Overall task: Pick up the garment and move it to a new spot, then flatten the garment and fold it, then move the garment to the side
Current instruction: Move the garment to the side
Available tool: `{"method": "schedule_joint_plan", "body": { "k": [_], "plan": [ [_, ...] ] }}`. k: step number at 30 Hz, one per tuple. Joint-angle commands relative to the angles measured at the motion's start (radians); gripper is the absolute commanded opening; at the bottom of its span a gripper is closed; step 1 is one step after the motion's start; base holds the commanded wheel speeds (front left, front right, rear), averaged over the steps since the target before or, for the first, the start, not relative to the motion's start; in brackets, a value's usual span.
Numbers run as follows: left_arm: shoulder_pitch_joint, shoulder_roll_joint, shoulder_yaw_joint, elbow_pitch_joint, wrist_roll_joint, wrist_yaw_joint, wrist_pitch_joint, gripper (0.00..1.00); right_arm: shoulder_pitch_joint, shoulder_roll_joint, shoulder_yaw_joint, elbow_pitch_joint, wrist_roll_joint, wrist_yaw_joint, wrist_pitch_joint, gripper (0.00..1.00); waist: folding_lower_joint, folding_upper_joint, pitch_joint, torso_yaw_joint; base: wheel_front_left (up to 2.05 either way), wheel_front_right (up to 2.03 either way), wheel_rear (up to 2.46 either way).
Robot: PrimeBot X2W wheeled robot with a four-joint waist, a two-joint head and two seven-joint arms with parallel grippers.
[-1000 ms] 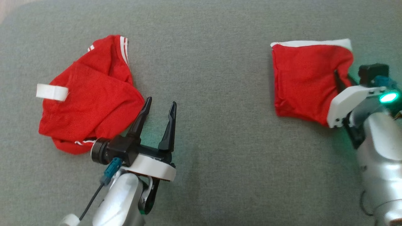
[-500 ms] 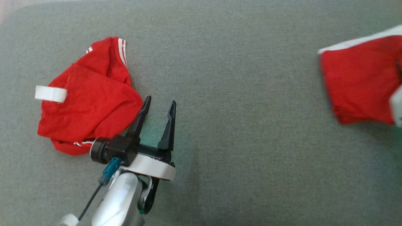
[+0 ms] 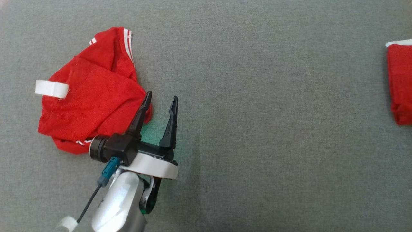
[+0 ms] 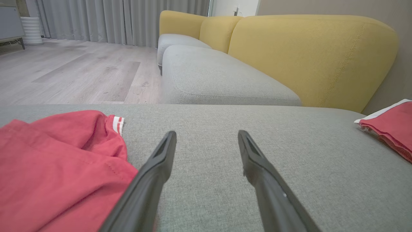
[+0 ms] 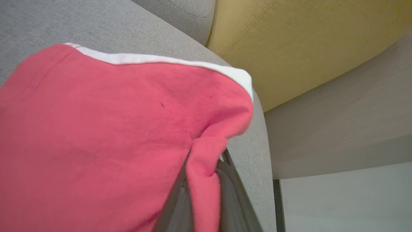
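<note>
The grey sofa cushion (image 3: 257, 129) carries everything. The folded red garment (image 3: 400, 83) sits at its far right, close to the cushion's edge and partly cut off in my head view. A second, crumpled red garment (image 3: 93, 93) lies well apart on my left.

The folded garment is light, soft knit – limp, not slippery, nothing to break. I judge it will sag and unfold if lifted by one layer, so the hold belongs on a corner with all layers pinched together.

Its white trim (image 5: 154, 59) lies along the far edge, pointing away from me. I cannot tell its long axis – too much is hidden.

My right end effector (image 5: 206, 180) is clenched on the garment's right side, by the far corner. My left end effector (image 3: 161, 95) is released, jaws wide, just beside the crumpled garment.
</note>
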Motion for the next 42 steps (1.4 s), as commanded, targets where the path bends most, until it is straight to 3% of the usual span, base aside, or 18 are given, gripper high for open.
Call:
{"method": "schedule_joint_plan", "body": {
  "k": [1,8,9,10,17,22,34,39,42],
  "plan": [
    [-0.029,0.003,0.036,-0.031,0.01,-0.002,-0.008,1.0,-0.012,-0.033,-0.011,-0.02,-0.013,-0.001,-0.006,0.0,0.0,0.0,0.001,0.0,0.0,0.0,0.0],
    [-0.032,0.003,0.037,-0.027,0.011,-0.003,-0.008,1.0,-0.011,-0.006,-0.068,-0.02,-0.046,-0.001,0.003,0.0,0.0,0.0,-0.002,-0.001,0.0,0.0,0.0],
    [-0.032,0.003,0.037,-0.027,0.011,-0.002,-0.008,1.0,-0.01,-0.001,-0.08,-0.025,-0.054,-0.001,0.003,0.9,0.0,0.0,-0.003,-0.002,0.0,0.0,0.0],
    [-0.033,0.003,0.037,-0.026,0.011,-0.002,-0.008,1.0,-0.009,0.007,-0.094,-0.029,-0.059,-0.001,0.007,1.0,0.0,0.0,-0.005,-0.002,0.0,0.0,0.0],
    [-0.024,0.003,0.043,-0.022,0.008,0.001,-0.008,1.0,0.002,0.072,-0.152,-0.105,-0.096,-0.001,0.004,1.0,0.0,0.0,-0.04,-0.012,0.0,0.0,0.0],
    [-0.011,0.003,0.054,-0.028,0.005,0.005,-0.008,1.0,0.002,0.157,-0.162,-0.222,-0.08,-0.001,-0.033,1.0,0.0,0.0,-0.092,-0.025,0.0,0.0,0.0],
    [0.068,0.004,0.119,-0.059,-0.01,0.02,-0.008,1.0,0.12,0.453,-0.133,-0.555,0.069,-0.001,-0.105,1.0,0.0,0.0,-0.268,-0.046,0.0,0.0,0.0],
    [0.117,0.004,0.143,-0.064,-0.013,0.023,-0.008,1.0,0.243,0.578,-0.153,-0.638,0.082,-0.001,-0.137,1.0,0.0,0.0,-0.317,-0.048,0.0,0.0,0.0],
    [0.159,0.004,0.146,-0.064,-0.012,0.024,-0.008,1.0,0.338,0.61,-0.145,-0.653,0.102,-0.001,-0.167,1.0,0.0,0.0,-0.335,-0.048,0.0,0.0,0.0]
  ]
}}
